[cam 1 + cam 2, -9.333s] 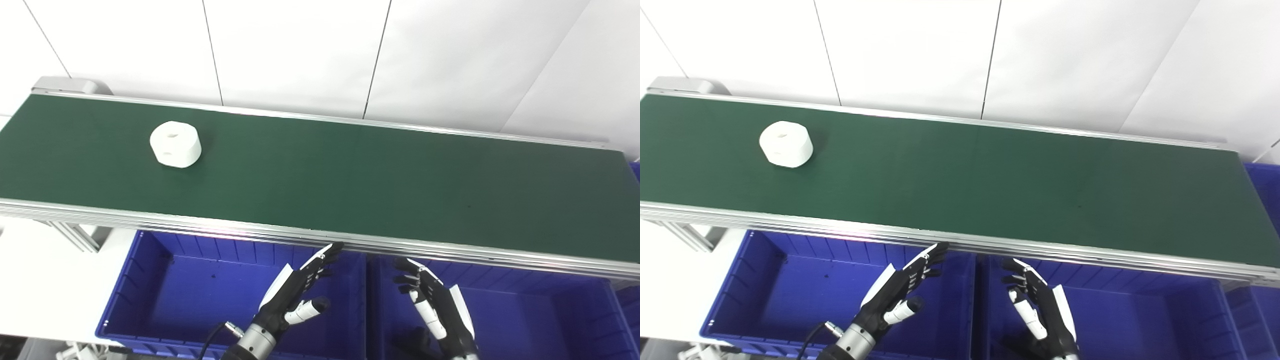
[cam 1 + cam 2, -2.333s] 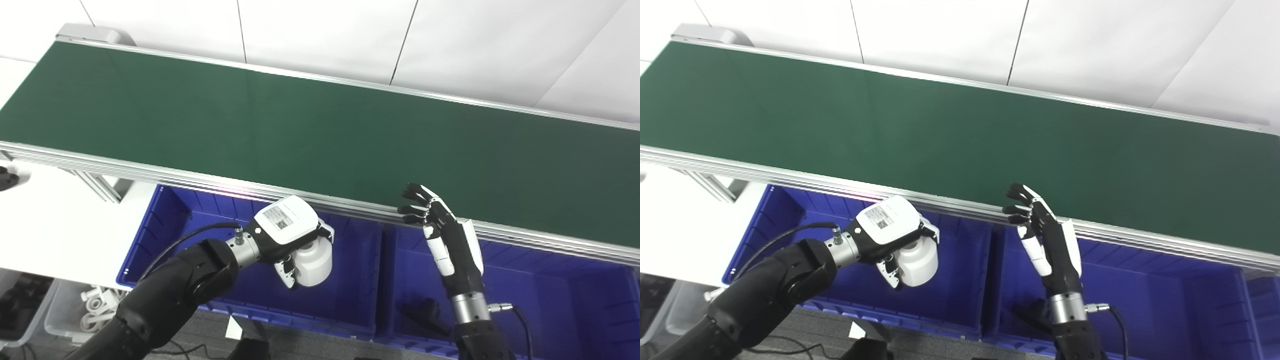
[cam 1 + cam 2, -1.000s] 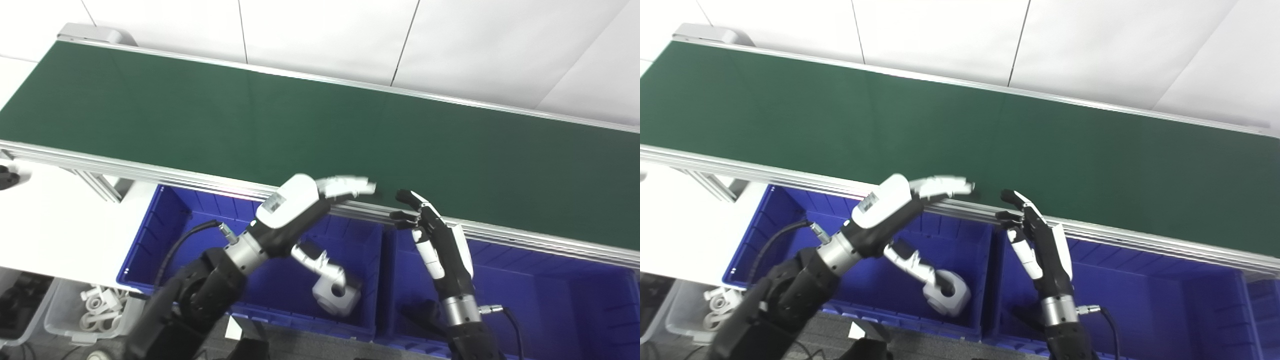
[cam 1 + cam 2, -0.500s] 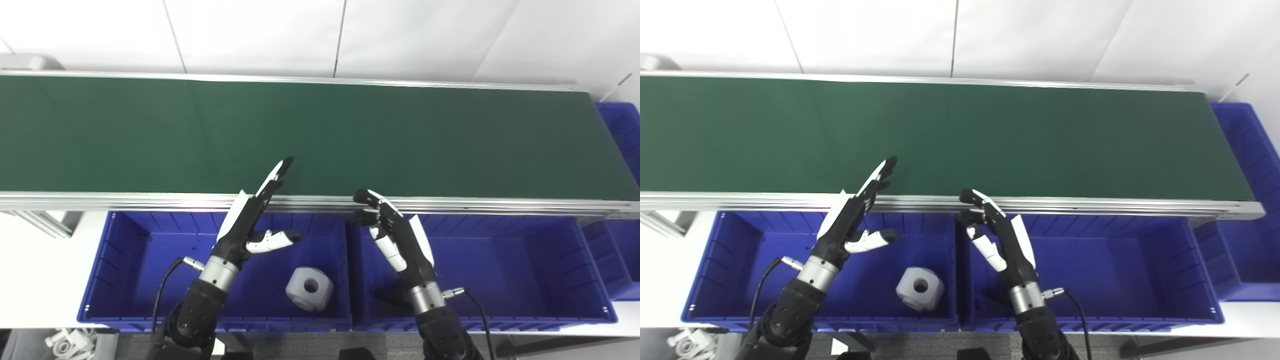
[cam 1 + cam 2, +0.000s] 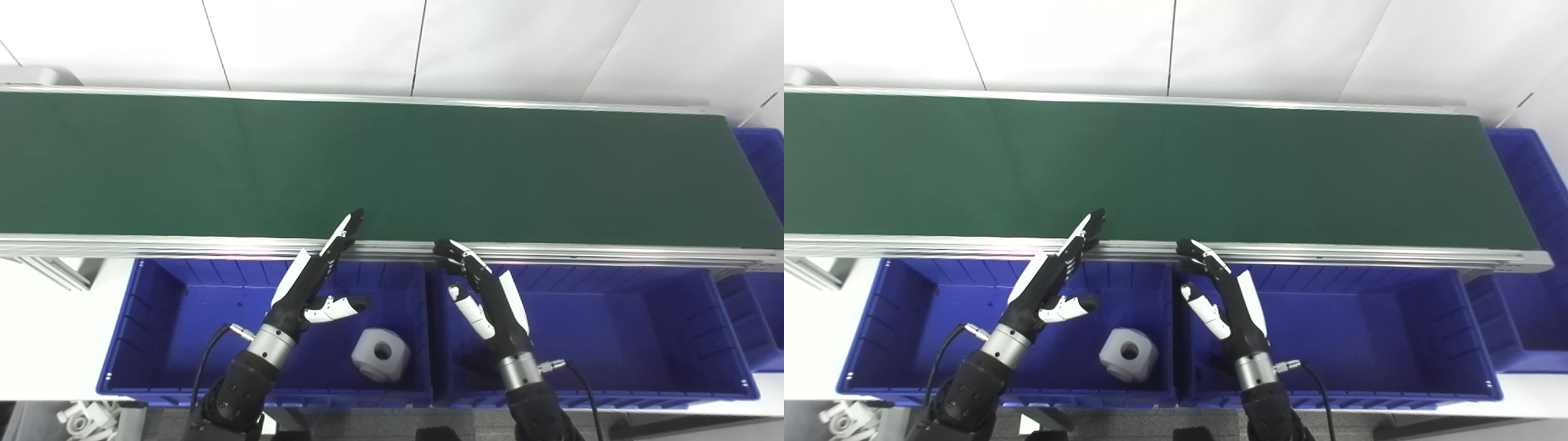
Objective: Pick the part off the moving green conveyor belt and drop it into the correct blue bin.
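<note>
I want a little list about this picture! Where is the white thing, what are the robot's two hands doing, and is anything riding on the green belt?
white part: white plastic block with a round hole, lying on the floor of the left blue plastic bin
green conveyor belt: no part visible on it
left hand: open, holding nothing, raised above the left bin, fingertips over the belt's near rail
right hand: open, holding nothing, above the middle blue plastic bin
middle bin: no part visible in it
third blue bin: at the belt's right end, only partly in view
</note>
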